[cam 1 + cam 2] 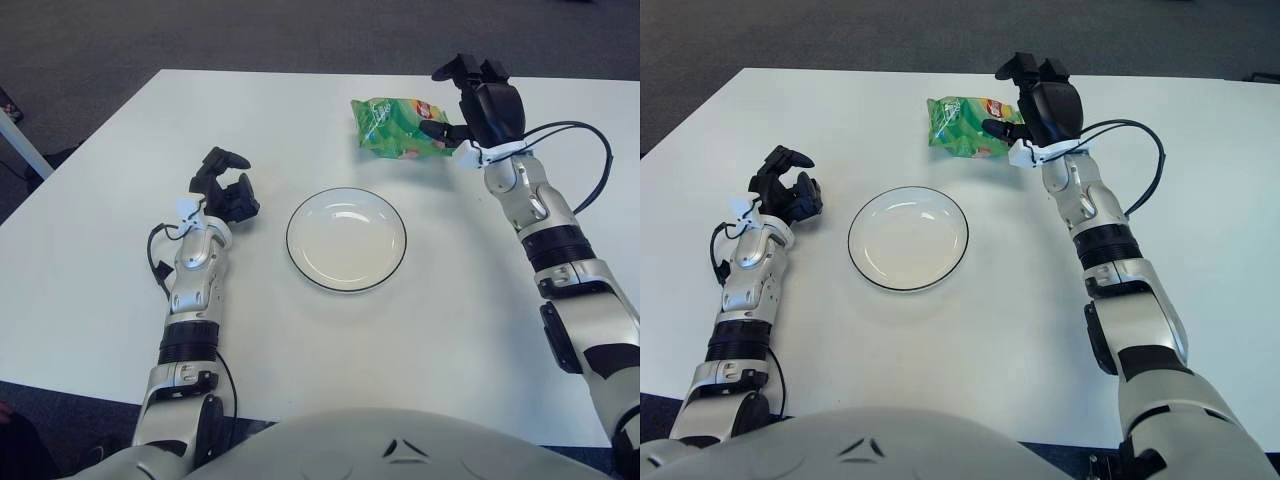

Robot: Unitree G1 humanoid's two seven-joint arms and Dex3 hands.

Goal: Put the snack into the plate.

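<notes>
A green snack bag [398, 128] lies on the white table [120, 260] at the far right, beyond the plate. My right hand [442, 100] is at the bag's right end. Its thumb [433, 128] lies against the bag, and its fingers [462, 70] stretch up and away above it, not closed on it. The empty white plate [346, 239] with a dark rim sits in the middle of the table, nearer to me than the bag. My left hand [230, 182] shows to the left of the plate, fingers loosely curled and holding nothing.
A black cable [590, 150] loops from my right wrist out over the table to the right. Dark carpet [200, 35] lies beyond the far table edge. A white table leg [20, 140] shows at the far left.
</notes>
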